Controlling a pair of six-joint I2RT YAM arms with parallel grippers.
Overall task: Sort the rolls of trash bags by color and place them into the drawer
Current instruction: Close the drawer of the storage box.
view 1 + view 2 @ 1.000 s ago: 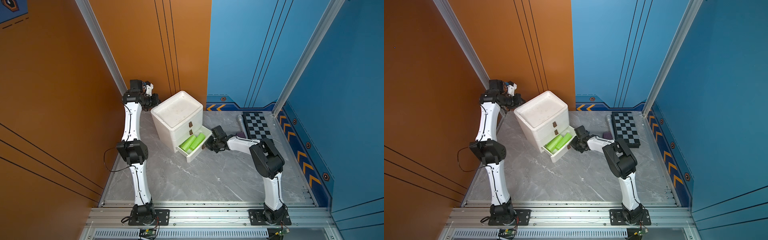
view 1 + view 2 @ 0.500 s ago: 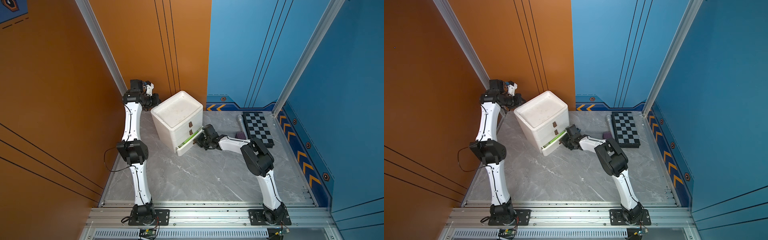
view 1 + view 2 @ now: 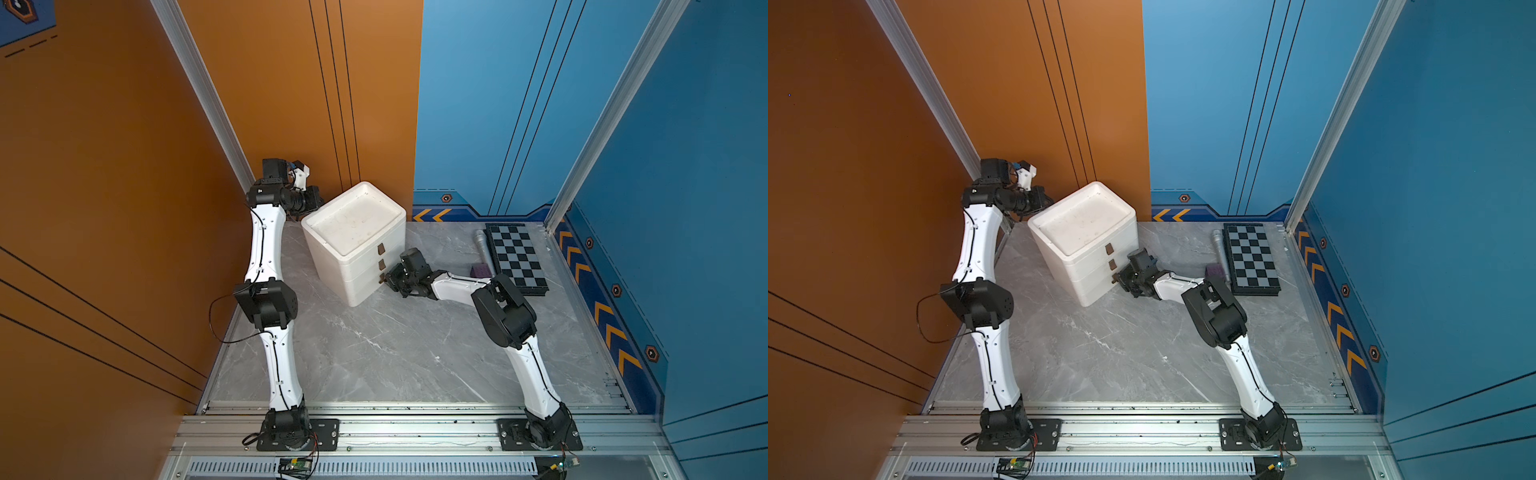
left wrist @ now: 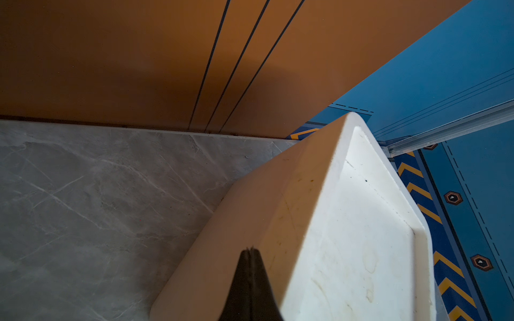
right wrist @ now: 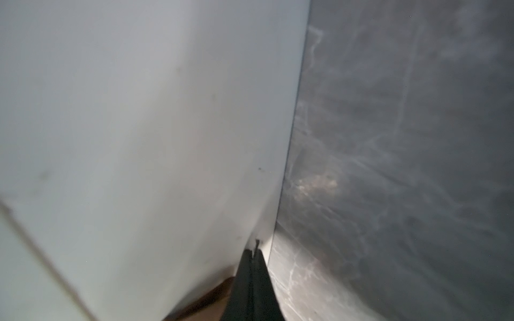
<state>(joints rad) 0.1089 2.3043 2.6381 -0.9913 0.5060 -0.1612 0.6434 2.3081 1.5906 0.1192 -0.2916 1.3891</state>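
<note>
The white three-drawer cabinet [image 3: 357, 278] [image 3: 1090, 272] stands at the back left of the grey table, with all its drawers pushed in. The rolls of trash bags are hidden from every view. My right gripper [image 3: 388, 280] [image 3: 1119, 279] is shut with nothing in it. Its tips [image 5: 254, 251] press against the white front of the bottom drawer [image 5: 139, 139], beside the drawer's brown handle tab [image 3: 381, 277]. My left gripper [image 4: 251, 250] is also shut and empty, and it rests against the cabinet's rear upper corner [image 3: 309, 201].
A folded black-and-grey chessboard [image 3: 515, 257] lies at the back right. A grey microphone [image 3: 482, 245] lies along its left side, and a small purple cube [image 3: 481, 271] sits just behind my right forearm. Orange and blue walls close in the table.
The bottom drawer, open a second ago with green rolls inside, has been pushed shut by my right gripper moving left. The left arm has not moved.
</note>
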